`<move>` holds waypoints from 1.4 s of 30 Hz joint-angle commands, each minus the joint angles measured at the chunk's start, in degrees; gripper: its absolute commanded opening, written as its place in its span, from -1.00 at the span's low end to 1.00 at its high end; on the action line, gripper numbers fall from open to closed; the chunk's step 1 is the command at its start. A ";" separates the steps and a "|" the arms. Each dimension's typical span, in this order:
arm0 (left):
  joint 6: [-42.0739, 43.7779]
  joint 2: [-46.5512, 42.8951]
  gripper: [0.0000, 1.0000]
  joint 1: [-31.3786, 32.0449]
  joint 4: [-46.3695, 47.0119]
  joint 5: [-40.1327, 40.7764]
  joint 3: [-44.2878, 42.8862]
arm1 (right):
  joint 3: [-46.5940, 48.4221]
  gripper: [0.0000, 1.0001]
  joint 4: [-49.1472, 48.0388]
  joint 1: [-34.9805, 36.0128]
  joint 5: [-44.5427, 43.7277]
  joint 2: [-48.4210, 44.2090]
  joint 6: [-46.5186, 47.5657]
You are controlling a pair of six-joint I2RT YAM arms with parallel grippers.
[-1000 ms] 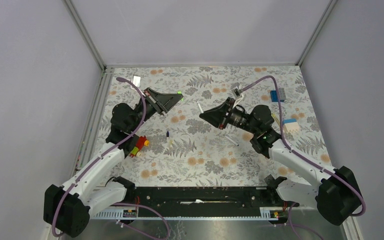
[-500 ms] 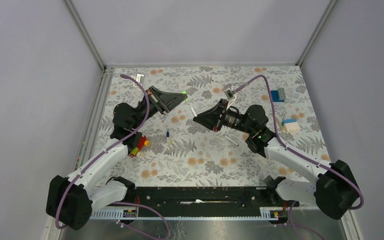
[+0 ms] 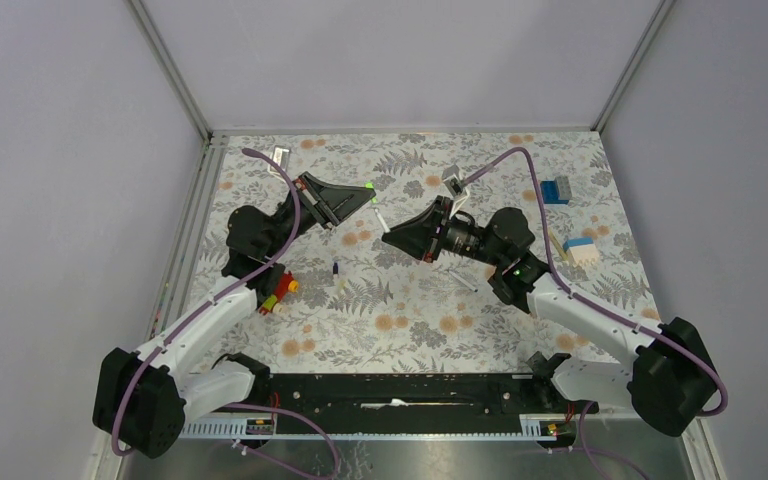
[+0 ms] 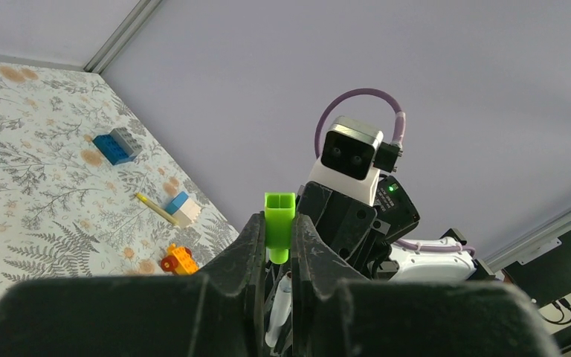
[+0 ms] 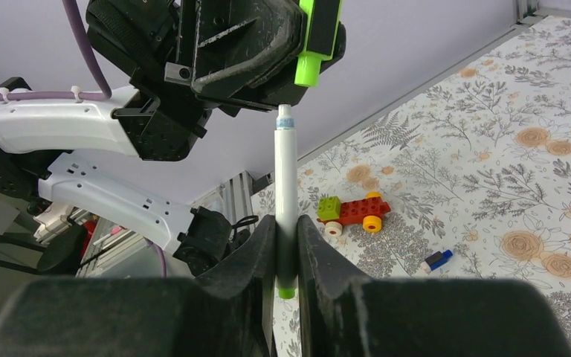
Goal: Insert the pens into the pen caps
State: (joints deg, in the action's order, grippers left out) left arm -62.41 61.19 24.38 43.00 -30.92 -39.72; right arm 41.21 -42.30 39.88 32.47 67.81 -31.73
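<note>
A bright green pen cap is pinched between the tips of my shut left gripper, held in the air, open end facing the other arm. My right gripper is shut on a white pen with a green rear end. The pen's tip points at the cap, stops just short of it and sits slightly to one side. A dark blue pen cap lies on the mat. A yellowish pen lies at the right.
A red, yellow and green toy car stands left of centre. A blue brick and a blue-and-white brick lie at the right. A thin white pen lies below the right gripper. The walls of the enclosure stand close.
My right gripper has carried the white pen leftward toward the green cap. My left gripper has shifted slightly right. Both grips are unchanged.
</note>
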 commanded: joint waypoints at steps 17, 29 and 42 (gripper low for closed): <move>-0.08 -1.32 -1.00 -0.30 3.47 -1.40 1.40 | 3.05 -1.00 -1.15 0.89 -2.08 0.22 2.01; 0.36 -1.94 -1.00 -0.30 3.37 -1.13 1.58 | 3.09 -1.00 0.39 0.89 -2.59 0.22 2.79; 0.36 -1.86 -1.00 -0.30 3.42 -1.29 1.75 | 3.22 -1.00 0.89 0.89 -3.14 0.05 3.04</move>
State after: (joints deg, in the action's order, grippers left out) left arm -62.61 60.75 24.27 43.29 -31.31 -38.09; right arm 41.95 -39.92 40.14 30.50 68.51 -30.00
